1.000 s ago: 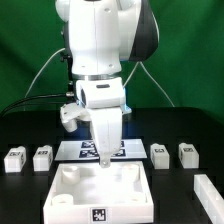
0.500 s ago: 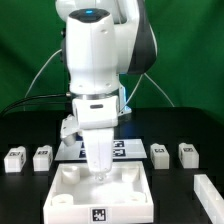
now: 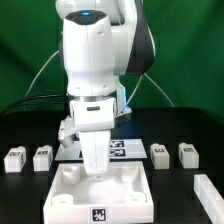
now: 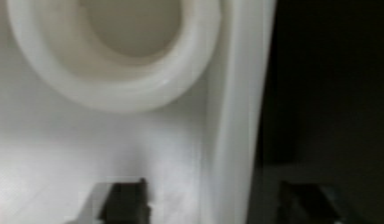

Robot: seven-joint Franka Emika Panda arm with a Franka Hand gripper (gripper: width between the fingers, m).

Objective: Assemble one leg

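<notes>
The broad white slab [image 3: 100, 195] with round corner sockets lies at the front middle of the table. My gripper [image 3: 94, 172] hangs straight down onto its far edge, left of centre. In the wrist view the two fingertips [image 4: 121, 200] stand apart on either side of the slab's raised rim [image 4: 239, 120], with a round socket [image 4: 118, 60] close by. The gripper [image 4: 215, 200] is open and holds nothing. Small white legs with tags lie to both sides: two on the exterior view's left [image 3: 15, 159] [image 3: 42, 157] and two on the right [image 3: 159, 153] [image 3: 187, 153].
The marker board [image 3: 128, 149] lies flat just behind the slab, partly hidden by the arm. Another white part [image 3: 206, 188] lies at the exterior view's right edge. A green backdrop stands behind the black table.
The arm has shifted toward the exterior view's left and come down, so the gripper now sits lower at the slab's far edge. The slab and legs have not moved.
</notes>
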